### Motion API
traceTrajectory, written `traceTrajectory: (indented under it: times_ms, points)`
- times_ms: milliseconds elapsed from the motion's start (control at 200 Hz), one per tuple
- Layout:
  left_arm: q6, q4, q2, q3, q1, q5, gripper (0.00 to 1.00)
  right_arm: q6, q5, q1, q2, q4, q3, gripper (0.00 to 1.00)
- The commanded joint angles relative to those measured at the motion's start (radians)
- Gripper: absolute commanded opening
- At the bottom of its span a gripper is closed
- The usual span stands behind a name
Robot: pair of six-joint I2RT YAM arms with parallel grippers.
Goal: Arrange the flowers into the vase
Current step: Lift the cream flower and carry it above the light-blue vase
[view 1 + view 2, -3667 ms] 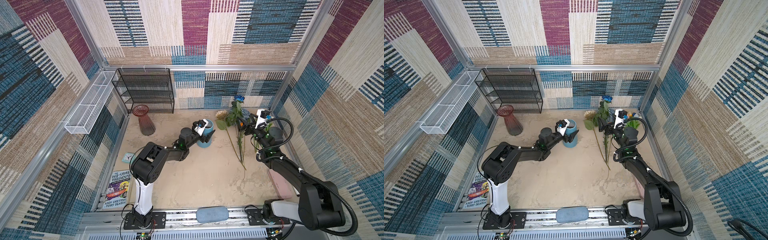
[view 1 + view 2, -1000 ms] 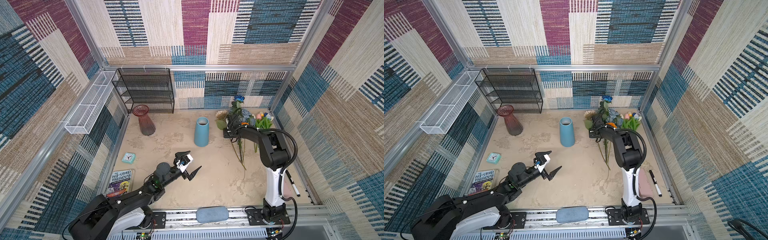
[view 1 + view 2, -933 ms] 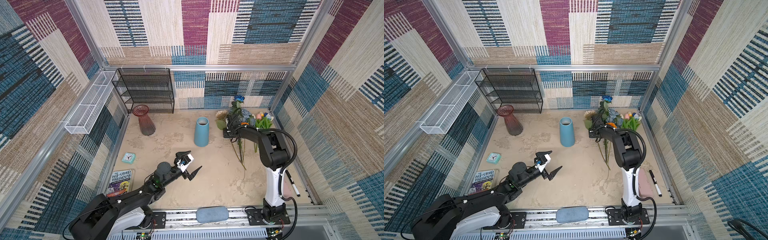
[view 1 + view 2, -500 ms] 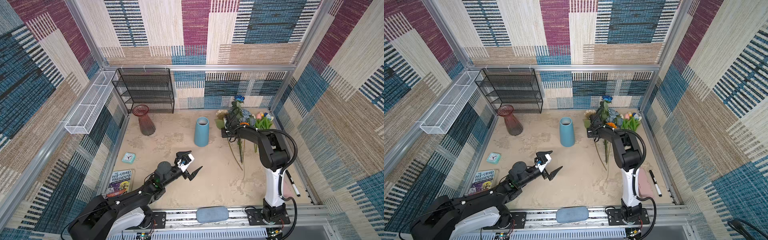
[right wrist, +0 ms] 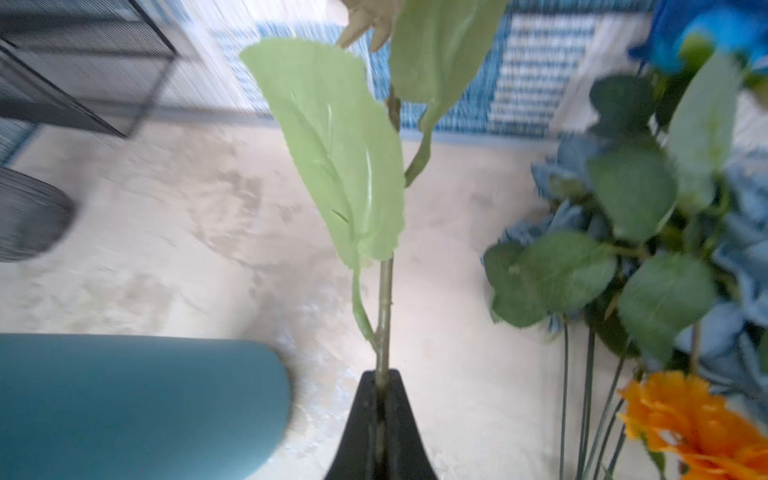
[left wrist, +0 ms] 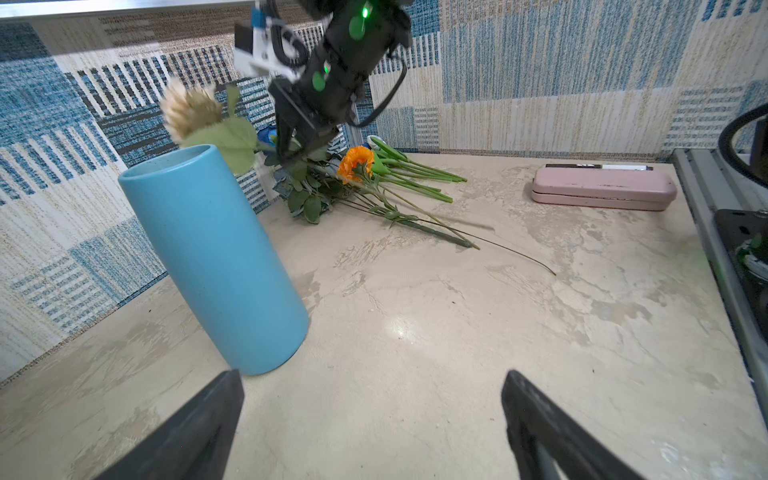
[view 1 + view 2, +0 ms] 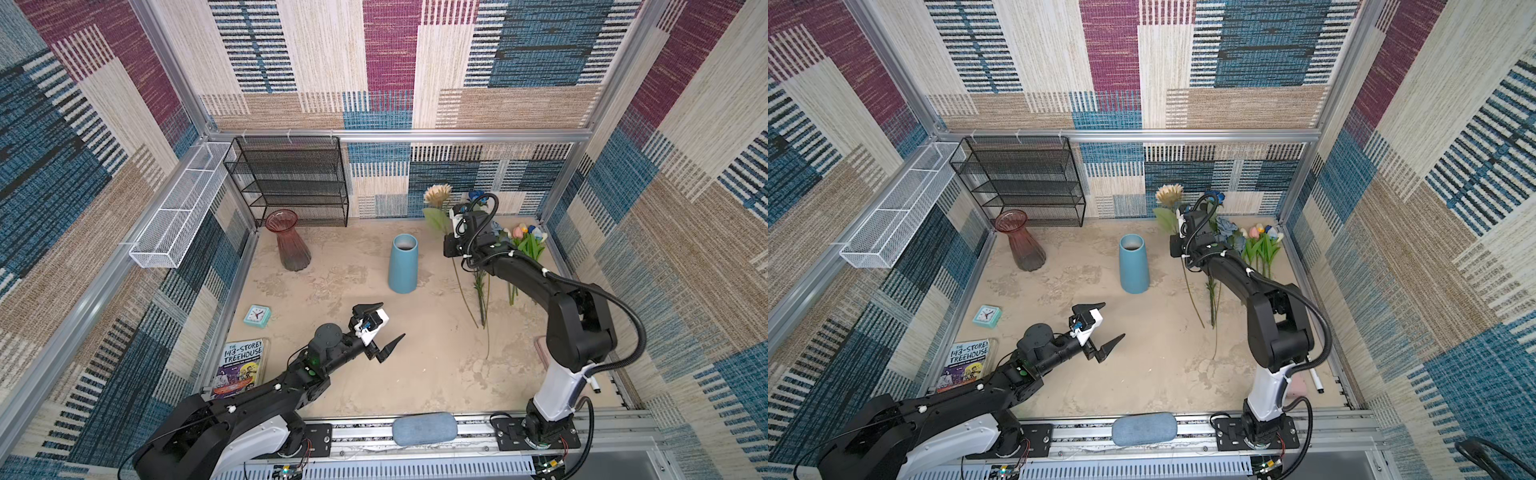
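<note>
Right gripper (image 5: 381, 399) clamped on cream sunflower (image 7: 437, 194) stem below leaves (image 5: 340, 158), leaving long stem free for blue vase (image 7: 403, 266); left gripper (image 7: 384, 326) wide, empty.

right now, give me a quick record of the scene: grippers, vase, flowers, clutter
left gripper: open, empty, above bare table
right gripper: shut on cream sunflower stem, bloom up off the table
blue vase: upright, no flowers in it
lying on table: orange bloom, tulips, dusty-blue roses, near right wall
clutter: red glass vase, clock, book, pink case
</note>
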Motion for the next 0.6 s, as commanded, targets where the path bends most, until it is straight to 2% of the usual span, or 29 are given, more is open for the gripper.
traceTrajectory:
  times_ms: [0, 115, 210, 426, 596]
  points:
    - [0.019, 0.045, 0.002, -0.007, -0.001, 0.002, 1.0, 0.034, -0.15, 0.0, -0.101, 0.219, -0.017, 0.0]
    - [0.013, 0.038, 0.0, -0.004, -0.001, 0.001, 0.99, 0.059, -0.338, -0.001, -0.149, 0.363, 0.024, 0.0]
    - [0.014, 0.055, 0.012, -0.005, -0.001, -0.004, 0.99, 0.133, -0.435, 0.002, -0.157, 0.542, 0.028, 0.0]
    - [0.027, 0.03, -0.016, -0.008, -0.003, -0.015, 0.99, 0.331, -0.549, 0.006, -0.07, 0.903, 0.114, 0.0]
    - [0.029, 0.019, -0.027, -0.01, -0.004, -0.017, 0.99, 0.348, -0.566, 0.048, 0.047, 0.893, 0.32, 0.0]
